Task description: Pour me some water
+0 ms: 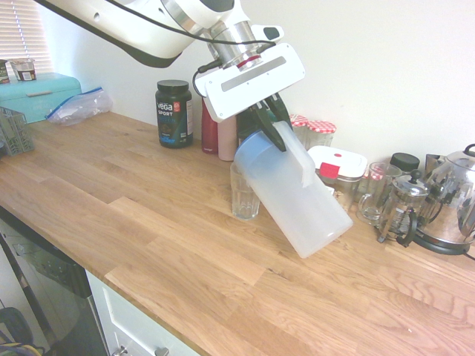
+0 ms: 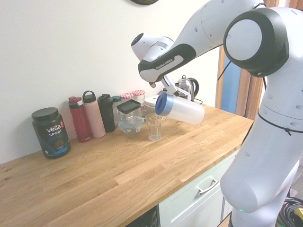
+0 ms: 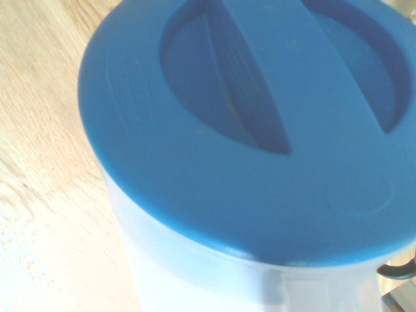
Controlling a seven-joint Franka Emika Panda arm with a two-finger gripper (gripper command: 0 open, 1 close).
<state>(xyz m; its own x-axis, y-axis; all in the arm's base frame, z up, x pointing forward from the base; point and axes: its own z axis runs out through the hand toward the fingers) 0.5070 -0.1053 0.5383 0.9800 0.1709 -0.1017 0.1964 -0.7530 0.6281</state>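
- Setting: kitchen, pale wall, oak-plank table (image 1: 148, 222) with white cabinets below.
- Gripper (image 1: 269, 122): dark fingers clamped on the side handle of the jug (image 1: 293, 189), angled steeply downward.
- Jug: frosted-white plastic, blue lid (image 3: 247, 123), held clear of the table and tipped partway over, lid end highest, just above and touching or nearly touching the rim of the glass (image 1: 244, 191).
- Water: presumably inside the jug; level not readable through the frosted wall, no stream visible.
- Glass: ribbed, clear, upright on the table, appears empty.
- Beyond: protein tub (image 1: 174, 113), bottles (image 2: 90, 116) and jars along the wall; food container (image 1: 338, 163), French press (image 1: 401, 208), kettle (image 1: 453, 200).
- Risks: lid edge nudges the glass over; a sudden gush overshoots the narrow rim; jug swivels in a handle-only grip.
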